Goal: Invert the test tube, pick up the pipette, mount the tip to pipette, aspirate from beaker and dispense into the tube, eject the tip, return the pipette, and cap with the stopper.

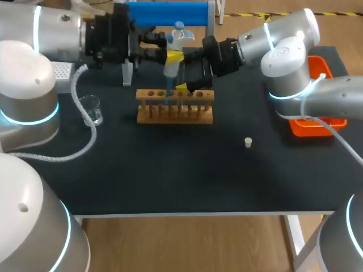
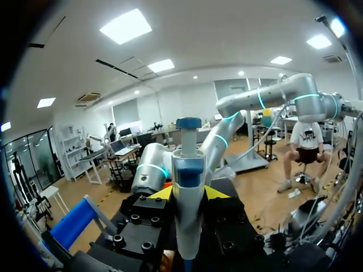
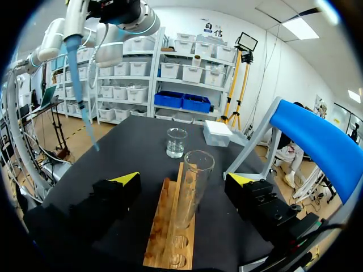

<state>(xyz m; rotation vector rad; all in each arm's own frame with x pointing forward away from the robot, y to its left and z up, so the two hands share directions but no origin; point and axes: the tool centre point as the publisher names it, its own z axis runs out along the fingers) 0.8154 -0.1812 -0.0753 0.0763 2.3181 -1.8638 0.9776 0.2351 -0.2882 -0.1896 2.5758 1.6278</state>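
holding the pipette (image 1: 173, 45) upright, clamped in the left end effector (image 2: 188, 195), blue tip down near the test tube (image 3: 193, 181) in the rack (image 3: 164, 226), likely for dispensing, right end effector (image 3: 183, 180) spread either side of the tube, untouching

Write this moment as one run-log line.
left gripper: shut on pipette, blue tip mounted | right gripper: open around test tube in rack | stopper: on table, tube uncapped

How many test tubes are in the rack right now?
1. A clear tube stands upright in the rack, inside the open right gripper. The pipette covers part of the rack in the head view, so another may be hidden.
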